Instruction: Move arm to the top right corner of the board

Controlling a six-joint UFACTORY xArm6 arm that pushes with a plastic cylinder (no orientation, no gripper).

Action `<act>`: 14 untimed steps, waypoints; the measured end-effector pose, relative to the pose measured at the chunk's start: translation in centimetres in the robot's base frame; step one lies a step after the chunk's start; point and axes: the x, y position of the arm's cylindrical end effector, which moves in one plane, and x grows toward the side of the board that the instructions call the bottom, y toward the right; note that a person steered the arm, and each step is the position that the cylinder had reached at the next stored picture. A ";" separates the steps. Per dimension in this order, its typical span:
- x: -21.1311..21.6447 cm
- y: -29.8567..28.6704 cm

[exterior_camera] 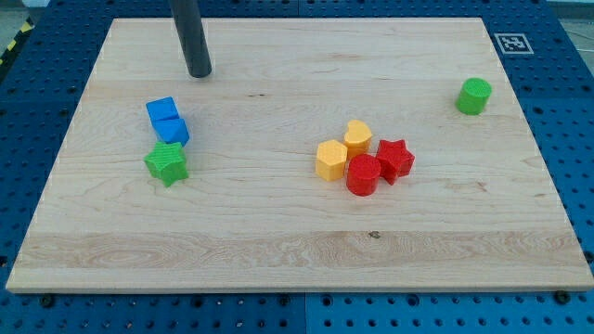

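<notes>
My tip (200, 72) rests on the wooden board (297, 250) in its upper left part, above the blue block (167, 120) and apart from it. A green star (167, 163) lies just below the blue block. Near the middle sit a yellow hexagon (330, 160), a second yellow block (358, 137), a red cylinder (363, 174) and a red star (394, 159), clustered together. A green cylinder (474, 96) stands alone at the view's right. The board's top right corner (478, 22) is far to the right of my tip.
A black-and-white marker tag (512, 43) lies on the blue pegboard table (566, 102) just beyond the board's top right corner. The pegboard surrounds the board on all sides.
</notes>
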 end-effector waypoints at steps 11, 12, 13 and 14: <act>-5.8 19.6; -6.8 22.3; -7.1 24.9; -7.1 27.9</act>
